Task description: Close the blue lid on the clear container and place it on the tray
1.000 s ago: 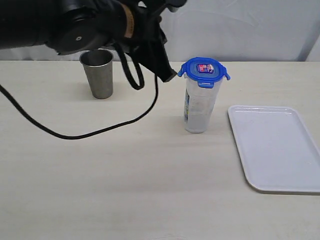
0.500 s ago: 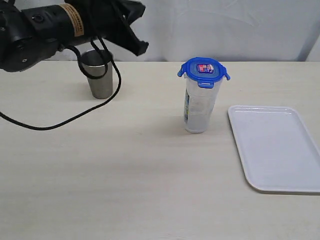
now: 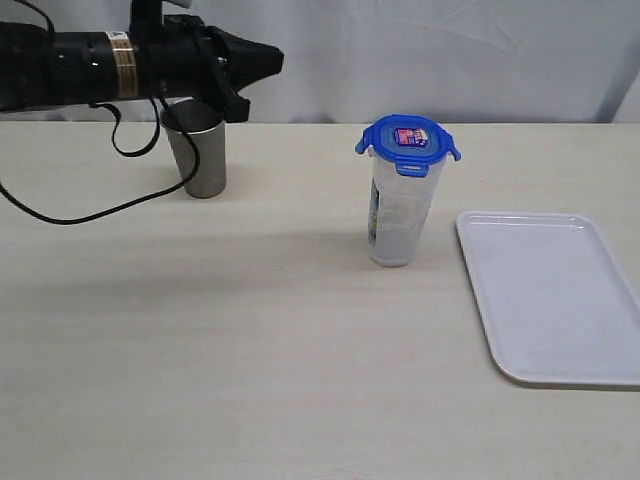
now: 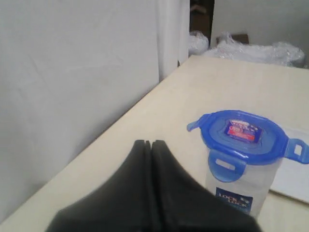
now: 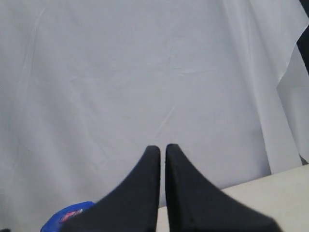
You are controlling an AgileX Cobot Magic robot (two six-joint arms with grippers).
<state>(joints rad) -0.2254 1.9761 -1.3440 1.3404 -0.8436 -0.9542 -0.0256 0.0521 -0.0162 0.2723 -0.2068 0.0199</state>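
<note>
The left fingers (image 4: pixel 143 159) and right fingers (image 5: pixel 150 166) are pressed together, empty. The blue lid (image 3: pixel 407 141) caps the clear container (image 3: pixel 398 222) near the tray (image 3: pixel 550 300).

Pale beige wood-grain tabletop (image 3: pixel 250 380) fills the lower scene, matte and evenly lit, with only faint soft shadows. Wrinkled white fabric backdrop (image 3: pixel 480 60) hangs right behind its far edge, creases and folds visible. In the left wrist view, past the table end: heap of crumpled clear plastic (image 4: pixel 251 46), possibly bags, below a plain light wall (image 4: pixel 260 17); narrow dark gap (image 4: pixel 202 8) between backdrop and wall.
</note>
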